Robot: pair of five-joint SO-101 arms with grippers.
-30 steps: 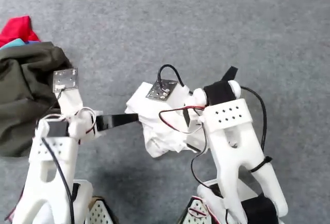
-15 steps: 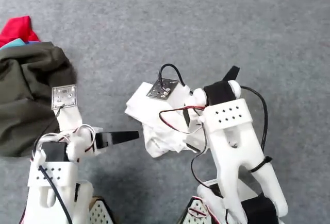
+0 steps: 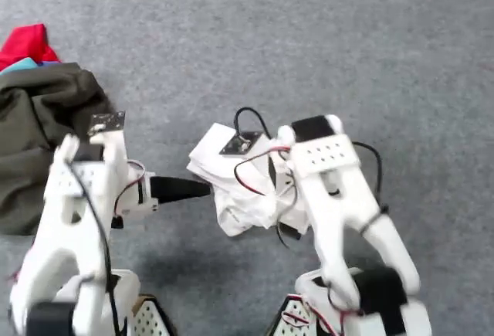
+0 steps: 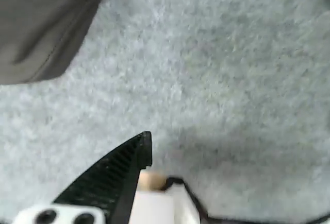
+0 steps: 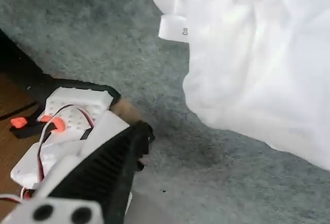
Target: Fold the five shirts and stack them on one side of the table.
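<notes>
Nearest, two white arms side by side, left arm [image 3: 73, 212] and right arm [image 3: 332, 197], on one grey carpeted table [image 3: 401, 58]. Left gripper [image 3: 184, 189] low over bare carpet, holding nothing visible, pointed toward one crumpled white shirt [image 3: 235, 212] just beside; how far open, impossible to tell. Right gripper [image 5: 138, 136] by that shirt's edge, opening likewise impossible to tell. Farther left, one heaped olive shirt [image 3: 35, 131], then one red shirt [image 3: 27, 41] and a sliver of blue cloth [image 3: 19, 64]; dim room beyond
</notes>
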